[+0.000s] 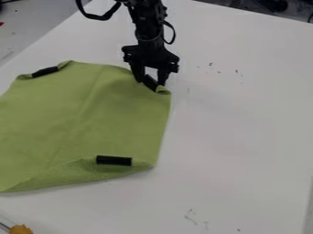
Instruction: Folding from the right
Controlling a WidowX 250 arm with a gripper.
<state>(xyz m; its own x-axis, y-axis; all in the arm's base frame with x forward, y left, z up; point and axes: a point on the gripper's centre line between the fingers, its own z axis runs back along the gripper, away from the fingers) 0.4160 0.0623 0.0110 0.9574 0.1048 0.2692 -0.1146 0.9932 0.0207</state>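
Note:
The black gripper (pixel 150 82) hangs at the upper right corner of the green cloth (pixel 92 119), its two fingers standing apart. Between the fingertips lies a short black strip (pixel 149 83) on the cloth's edge; whether the fingers touch it I cannot tell. Beside the right fingertip a bit of the corner curls up. The cloth is spread over the left half of the view, with its lower edge turned up in a long, narrow flap.
A second black strip (pixel 114 160) sits on the lower flap, and another (pixel 45 71) at the upper left edge. The white table (pixel 238 128) extends to the right of the cloth, with small dark marks. An orange object (pixel 21 229) is at the bottom left.

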